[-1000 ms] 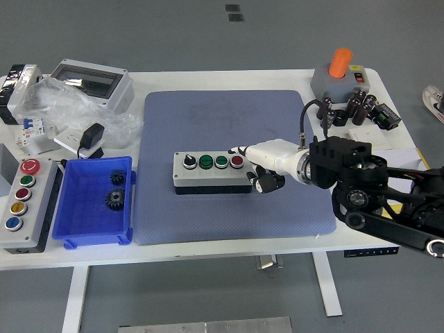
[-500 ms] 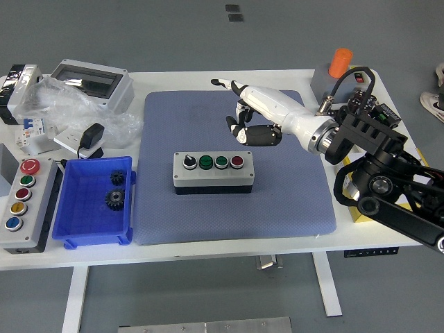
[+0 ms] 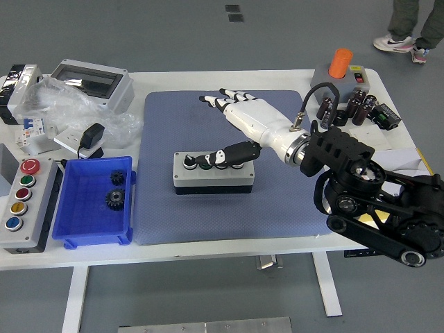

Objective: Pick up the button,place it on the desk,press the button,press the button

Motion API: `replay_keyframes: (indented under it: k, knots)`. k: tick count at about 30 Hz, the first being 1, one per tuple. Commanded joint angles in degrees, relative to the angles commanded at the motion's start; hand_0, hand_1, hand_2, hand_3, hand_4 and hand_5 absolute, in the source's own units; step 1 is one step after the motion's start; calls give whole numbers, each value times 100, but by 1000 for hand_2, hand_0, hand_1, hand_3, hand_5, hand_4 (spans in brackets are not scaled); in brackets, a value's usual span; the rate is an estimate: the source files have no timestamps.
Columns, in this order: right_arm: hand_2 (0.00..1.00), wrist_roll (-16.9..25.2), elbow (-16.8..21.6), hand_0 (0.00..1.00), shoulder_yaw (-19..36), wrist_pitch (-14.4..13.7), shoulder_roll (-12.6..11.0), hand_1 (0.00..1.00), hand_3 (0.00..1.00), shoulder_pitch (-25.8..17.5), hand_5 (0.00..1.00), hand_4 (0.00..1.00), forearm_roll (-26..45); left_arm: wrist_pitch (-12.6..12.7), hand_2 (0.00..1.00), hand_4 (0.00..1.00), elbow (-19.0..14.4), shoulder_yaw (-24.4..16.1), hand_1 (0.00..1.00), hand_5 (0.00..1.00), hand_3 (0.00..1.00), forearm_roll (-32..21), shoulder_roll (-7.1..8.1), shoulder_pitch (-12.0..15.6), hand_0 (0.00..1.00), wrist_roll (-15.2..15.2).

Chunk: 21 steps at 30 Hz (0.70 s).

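- Since the frame half a second ago, the right hand (image 3: 236,125) has moved over the button box (image 3: 213,172); its thumb now lies over the box's right-hand buttons, fingers spread flat and gripping nothing.
- Far left, a grey control panel (image 3: 22,205) carries coloured buttons.
- Beside it, the blue bin (image 3: 95,207) holds two dark gears (image 3: 114,198).
- Button box sits at the middle of the blue mat (image 3: 232,163), long axis running left to right, buttons facing up, position unchanged.
- Left hand not visible.
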Motion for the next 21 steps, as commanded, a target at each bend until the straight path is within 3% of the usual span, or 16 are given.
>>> replay_keyframes:
  k: [8, 20, 21]
  knots:
    - [998, -216, -48, 998, -316, 317, 143, 998, 998, 47, 683, 998, 57, 2, 587, 420, 0, -71, 626, 2, 567, 107, 51, 11, 640, 59]
    - [998, -297, -296, 998, -556, 405, 312, 998, 998, 109, 672, 998, -4, 11, 588, 433, -6, -51, 630, 2, 570, 94, 40, 39, 641, 72]
    - [998, -301, -353, 998, -611, 416, 339, 998, 998, 147, 671, 998, 8, 10, 592, 481, -7, -52, 645, 3, 576, 97, 34, 41, 642, 76]
